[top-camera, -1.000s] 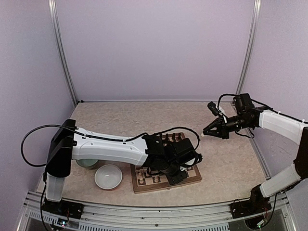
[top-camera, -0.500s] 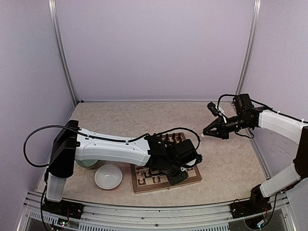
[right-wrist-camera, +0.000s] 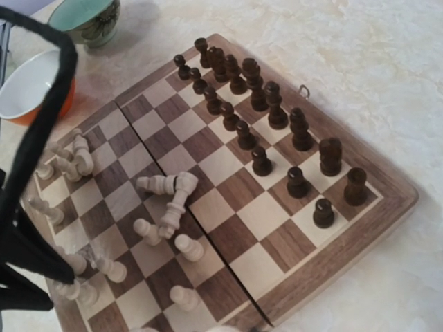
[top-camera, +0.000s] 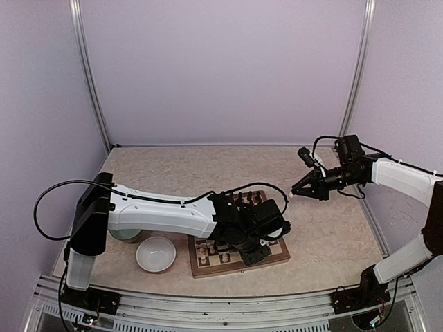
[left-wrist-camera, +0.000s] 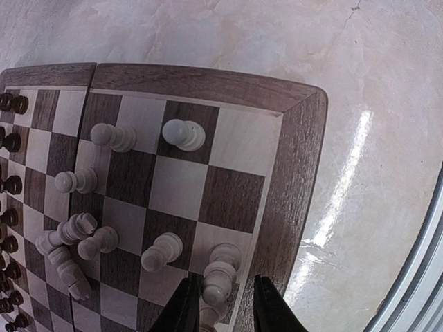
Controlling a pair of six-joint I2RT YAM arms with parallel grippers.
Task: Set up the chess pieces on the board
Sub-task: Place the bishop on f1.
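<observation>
— Chess pieces (right-wrist-camera: 166, 185): which one is the left tool (left-wrist-camera: 223, 290) on?

— A cream piece (left-wrist-camera: 218, 273) standing at the edge of the board (left-wrist-camera: 294, 173), on a square beside the border. One of the fingers (left-wrist-camera: 185, 308) sits on each side of it, close in. Whether they actually press it I cannot tell (a sliver of gap seems to show on one side).

— And round about it?

— More cream ones on the neighbouring squares. Some are upright, and a few are tipped over towards the middle of that half. The dark pieces (right-wrist-camera: 261, 160) stand upright in two rows along the opposite side.

— The right tool (top-camera: 296, 191)?

— Raised, out past the board's far right corner, above the desk (top-camera: 332, 228). Its tips are nearly closed, with a small white object between them.

— Where does the board lie?

— Flat on the desk near the front edge, between the two arm bases, turned slightly askew. The left arm reaches across it and hides much of it from above.

— Bowls?

— Two, both on the desk just left of the board. The white bowl (top-camera: 156, 254), orange outside, is the nearer one, and its inside shows plain white. The green bowl (right-wrist-camera: 93, 24) stands behind it and further left, with a flower on its wall. From above the arm covers most of it, and the right wrist view cuts off its inside, so I cannot tell what it holds.
</observation>
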